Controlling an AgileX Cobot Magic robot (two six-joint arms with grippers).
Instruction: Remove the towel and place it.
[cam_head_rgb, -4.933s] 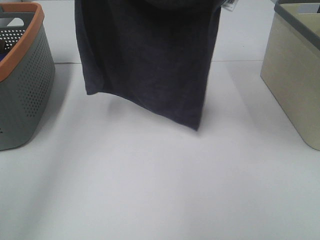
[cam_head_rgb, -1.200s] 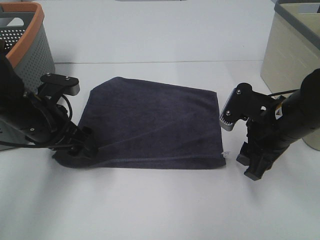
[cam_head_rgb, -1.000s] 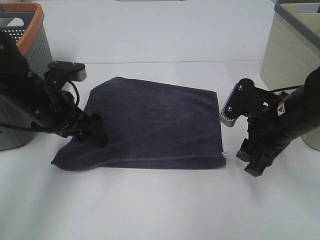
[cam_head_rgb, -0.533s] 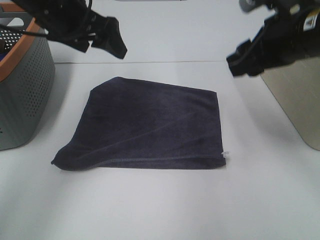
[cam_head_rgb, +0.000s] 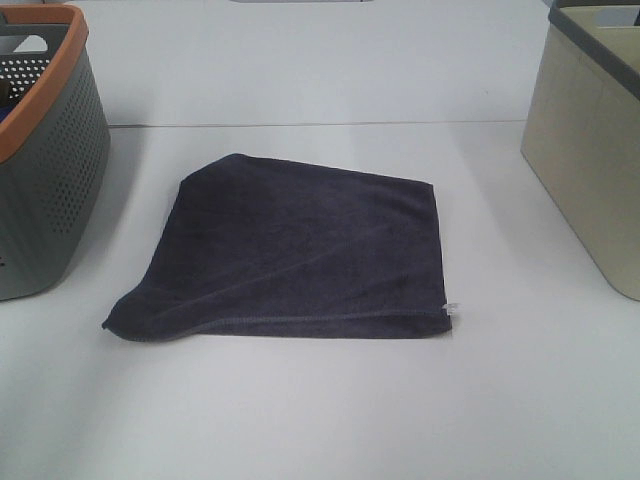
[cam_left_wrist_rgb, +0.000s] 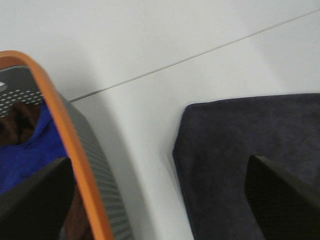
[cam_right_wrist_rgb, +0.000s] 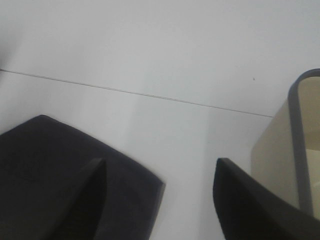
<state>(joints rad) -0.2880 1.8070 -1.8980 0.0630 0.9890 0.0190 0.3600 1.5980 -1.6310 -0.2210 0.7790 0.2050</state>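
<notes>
towel (cam_head_rgb: 300, 255) flat on table (cam_head_rgb: 330, 410), long axis side to side; left gripper (cam_left_wrist_rgb: 160, 200) and right gripper (cam_right_wrist_rgb: 157, 200) above it, jaws apart, empty.

I see the dark navy-grey towel (cam_head_rgb: 300, 250) lying flat on the white table, near hem slightly rumpled at one corner, tiny white tag at the other.

A bare test bench, lab-like: a plain white tabletop (cam_head_rgb: 320, 420) with one thin seam, a perforated grey basket with orange rim (cam_head_rgb: 45, 150) and a beige bin (cam_head_rgb: 590, 160) at its sides.
</notes>
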